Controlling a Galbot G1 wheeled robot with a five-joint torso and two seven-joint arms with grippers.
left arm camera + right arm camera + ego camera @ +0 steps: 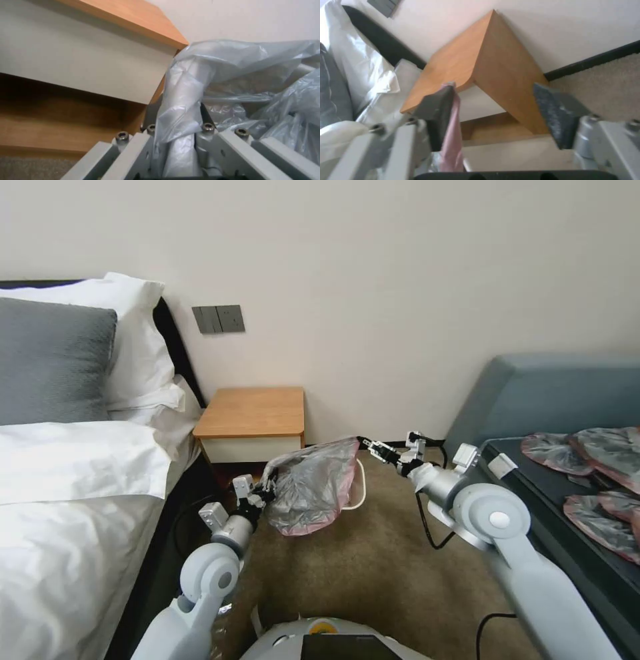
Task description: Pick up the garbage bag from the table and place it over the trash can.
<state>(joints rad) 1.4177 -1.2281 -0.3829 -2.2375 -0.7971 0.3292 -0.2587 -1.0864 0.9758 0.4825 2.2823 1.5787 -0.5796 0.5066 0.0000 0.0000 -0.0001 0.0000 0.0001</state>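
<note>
The left hand (pixel 267 488) pinches the bag (pixel 313 483) over the bin (pixel 361 483), but the right hand (pixel 368 445) gapes, so that rim could sag beside the bench (pixel 253 412).

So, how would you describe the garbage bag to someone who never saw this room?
Find the wooden table beside the bed. By its right front corner, the garbage bag billows over the trash can, held by the left gripper. Unlike the flat bags on the right, it is puffed open.
</note>
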